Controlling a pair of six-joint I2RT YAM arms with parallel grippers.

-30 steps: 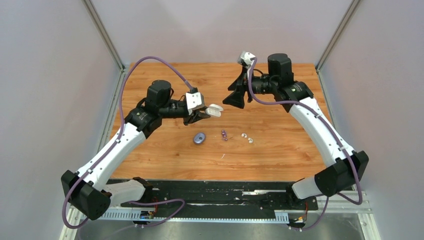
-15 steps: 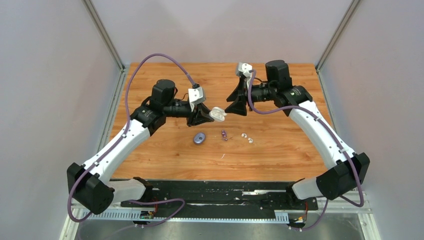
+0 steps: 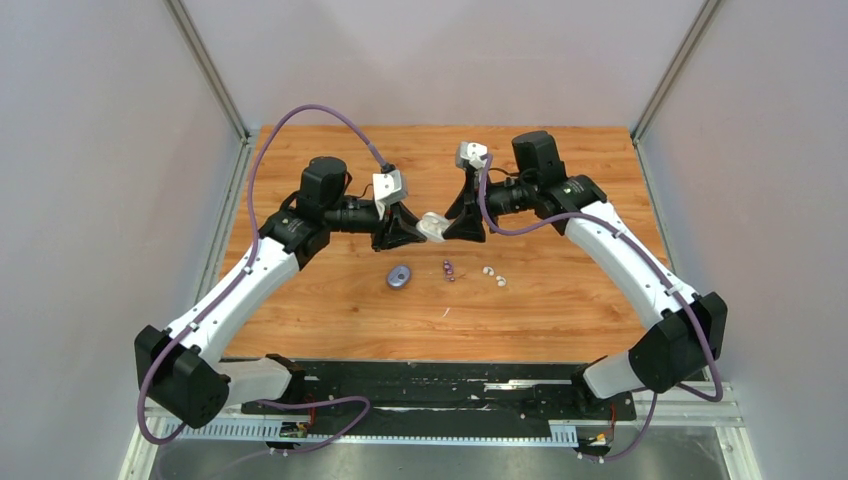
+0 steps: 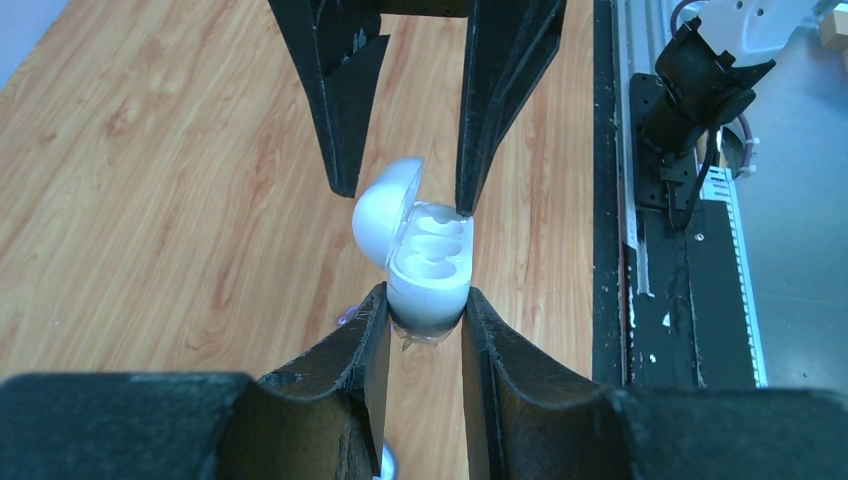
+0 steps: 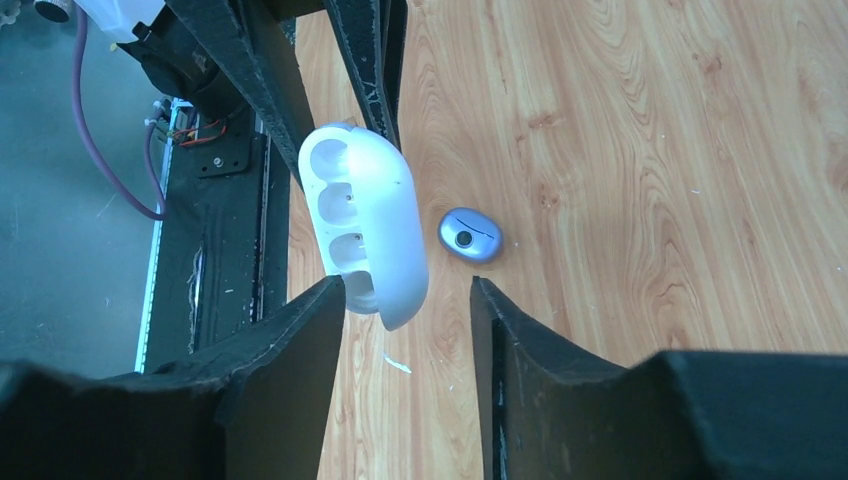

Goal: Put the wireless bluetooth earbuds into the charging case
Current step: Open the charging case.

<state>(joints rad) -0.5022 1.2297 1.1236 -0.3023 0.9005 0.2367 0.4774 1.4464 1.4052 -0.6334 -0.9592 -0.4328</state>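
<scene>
1. Open white charging case [image 4: 430, 270] is clamped by the left gripper [image 4: 420, 312].
2. Its other end is straddled by the right gripper [image 5: 408, 292], jaws apart.
3. The earbuds [image 3: 449, 269] are seen lying on the table [image 3: 570, 310] below.

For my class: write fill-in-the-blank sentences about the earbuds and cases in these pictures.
The left gripper holds the white charging case with its lid ____.
Its four sockets are ____.
The purple earbuds and white earbuds lie on the table, ____ of each colour.
The blue case beside them is ____.
Missing words: open; empty; two; closed.
</scene>
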